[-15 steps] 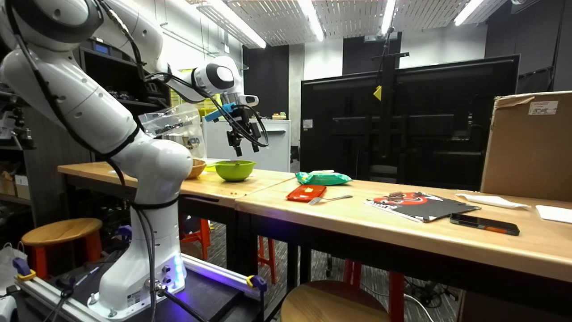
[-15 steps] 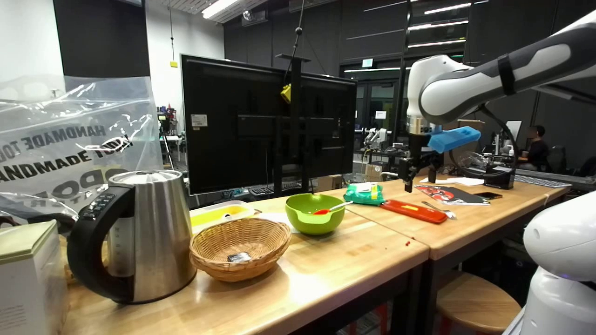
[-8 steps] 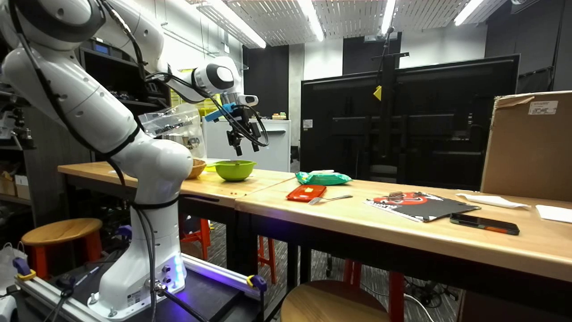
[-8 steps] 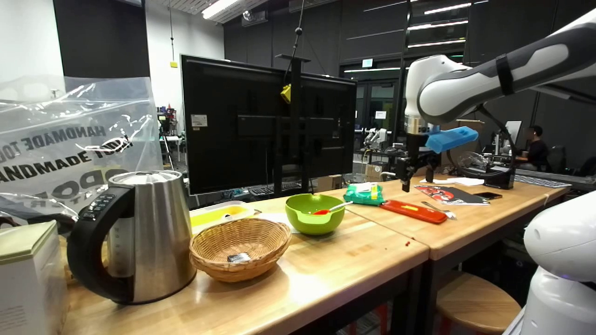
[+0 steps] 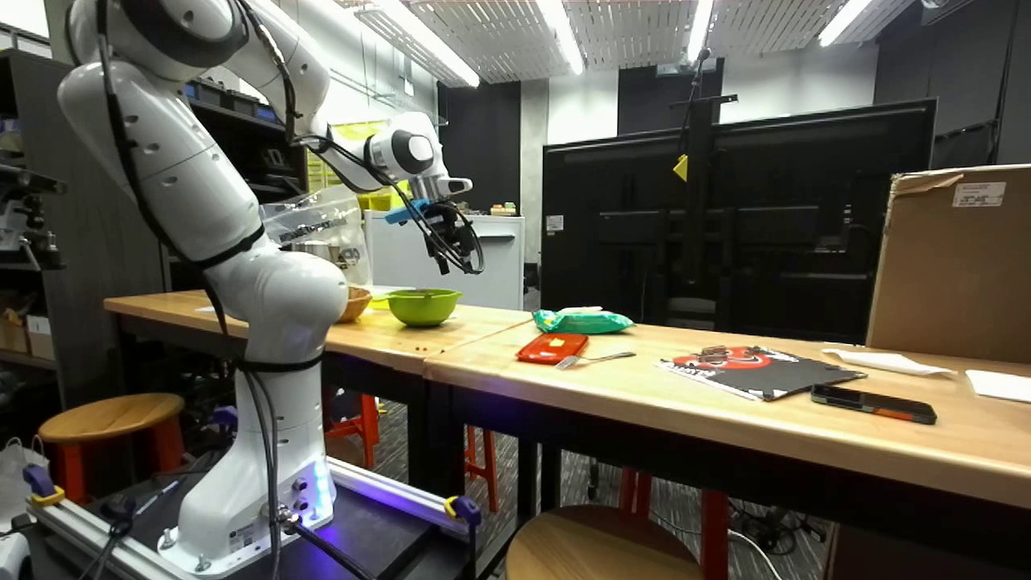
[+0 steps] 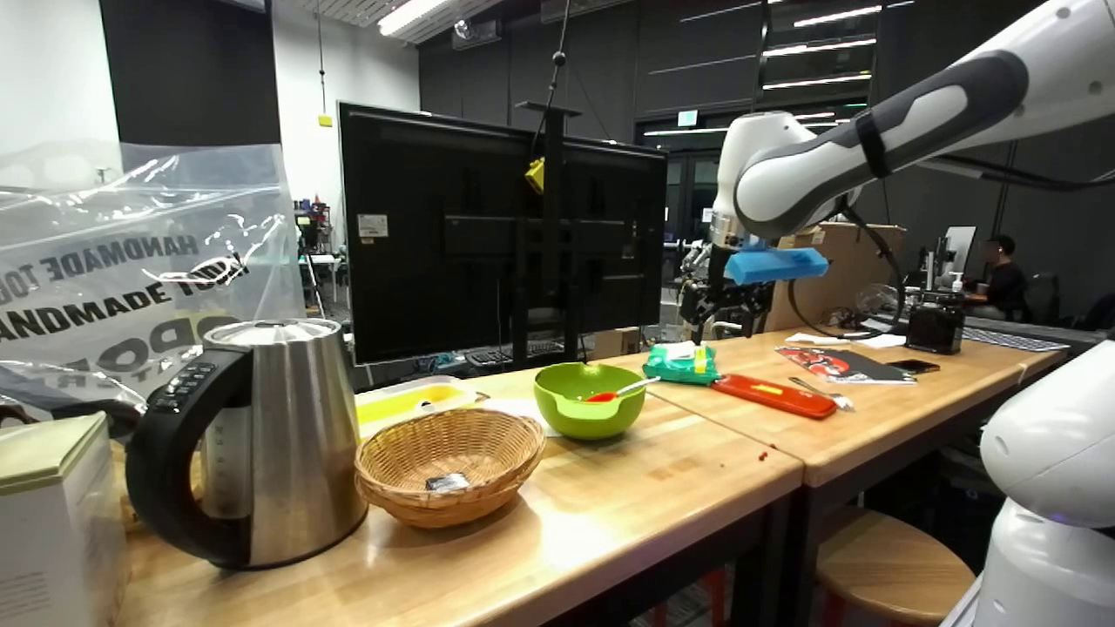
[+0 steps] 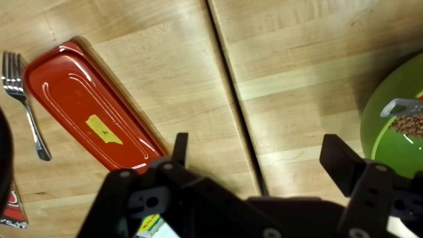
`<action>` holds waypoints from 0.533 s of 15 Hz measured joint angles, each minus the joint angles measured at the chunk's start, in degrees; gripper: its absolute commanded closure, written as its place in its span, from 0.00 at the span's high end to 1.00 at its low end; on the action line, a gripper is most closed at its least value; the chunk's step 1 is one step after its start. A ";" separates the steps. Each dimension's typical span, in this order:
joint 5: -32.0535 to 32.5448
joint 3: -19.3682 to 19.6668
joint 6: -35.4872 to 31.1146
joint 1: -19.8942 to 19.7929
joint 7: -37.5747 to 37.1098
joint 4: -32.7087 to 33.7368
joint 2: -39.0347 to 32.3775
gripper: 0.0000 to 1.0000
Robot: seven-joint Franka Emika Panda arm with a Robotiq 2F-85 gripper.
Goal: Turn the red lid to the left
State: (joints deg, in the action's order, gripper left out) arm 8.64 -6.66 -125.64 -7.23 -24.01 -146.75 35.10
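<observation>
Hovering over pale wooden tabletop (image 7: 185,82): black two-fingered gripper (image 7: 257,153), jaws spread, nothing held. Step in hand, likely: lining up; glossy oblong red lid (image 7: 87,104), seemingly plastic, not yet gripped. Next move calls for shifting over it, descending, gripping, turning left. Lid rests on tabletop, lower than gripper, left of its gap in wrist view.
</observation>
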 measured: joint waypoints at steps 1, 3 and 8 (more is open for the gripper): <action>-0.42 -0.01 -0.21 -0.29 -1.83 0.70 -1.16 1.00; -1.32 0.00 -0.29 -0.88 -5.35 1.80 -2.76 1.00; -4.61 0.40 -0.67 -2.16 -12.86 2.19 -3.63 1.00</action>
State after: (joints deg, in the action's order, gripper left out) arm 4.03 -6.27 -126.31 -9.40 -36.87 -144.55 31.47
